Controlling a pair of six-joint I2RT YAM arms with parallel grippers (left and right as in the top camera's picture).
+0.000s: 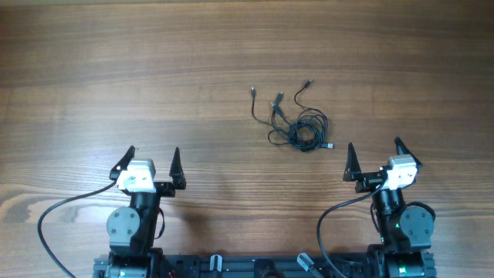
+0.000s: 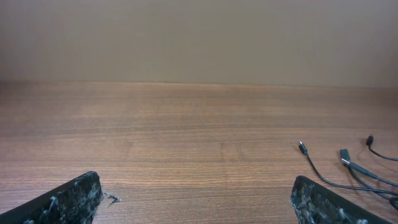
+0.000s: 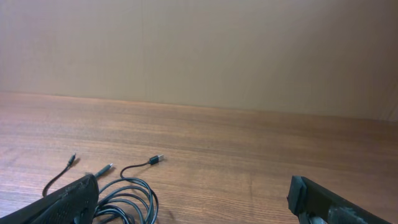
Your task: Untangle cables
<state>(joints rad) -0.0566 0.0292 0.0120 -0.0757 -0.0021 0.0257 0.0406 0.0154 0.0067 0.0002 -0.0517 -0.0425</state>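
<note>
The cables (image 1: pixel 297 123) lie in a small black tangle on the wooden table, right of centre, with several grey plug ends fanning out toward the far side. My left gripper (image 1: pixel 153 162) rests open near the front left, well away from them. In its wrist view the cable ends (image 2: pixel 348 168) show at the right edge beyond the right fingertip (image 2: pixel 314 202). My right gripper (image 1: pixel 374 156) stands open at the front right, a little nearer than the tangle. Its wrist view shows the coiled cables (image 3: pixel 127 196) just ahead of the left fingertip (image 3: pixel 71 199). Nothing sits between either pair of fingers.
The wooden table (image 1: pixel 154 69) stretches around the tangle. Thick black arm leads (image 1: pixel 54 224) loop beside both arm bases at the front edge. A plain beige wall (image 3: pixel 199 50) stands behind the table's far edge.
</note>
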